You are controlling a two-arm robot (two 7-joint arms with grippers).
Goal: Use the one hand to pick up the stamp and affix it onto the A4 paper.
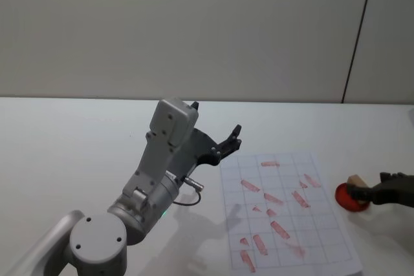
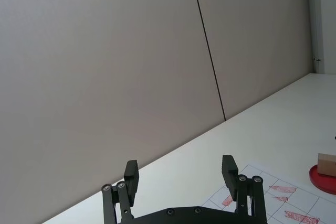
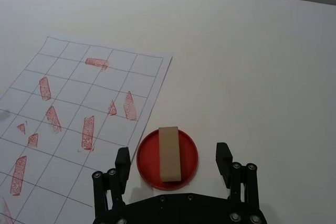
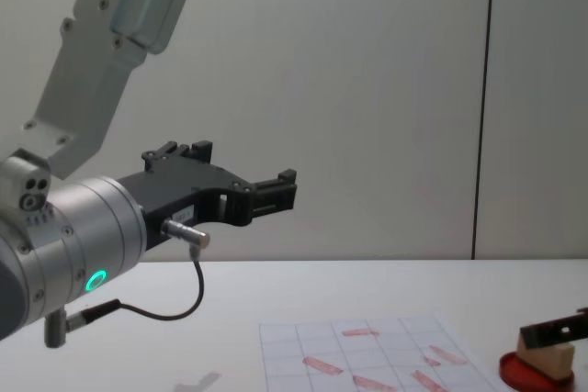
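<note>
Stamp (image 3: 169, 153): tan wooden block, lying flat across the middle of the round red pad (image 3: 149, 165). Nothing grips it.

Right hand (image 3: 173, 157): I read its fingers (image 3: 123, 160) as spread wide, one on each side of the pad, neither touching the stamp. In my head view it comes in low from the right edge, tips at the pad.

Paper (image 1: 289, 208): white gridded sheet, flat on the tabletop (image 1: 77, 140), just left of the pad. Several red oblong marks are scattered in its cells.

Left hand (image 1: 228, 141): raised in the air above the tabletop, near the paper's far left corner. I see its fingers apart, gripping nothing. A green ring (image 4: 95, 279) is lit on its arm, and a thin black cable (image 4: 179, 305) loops under the wrist.
</note>
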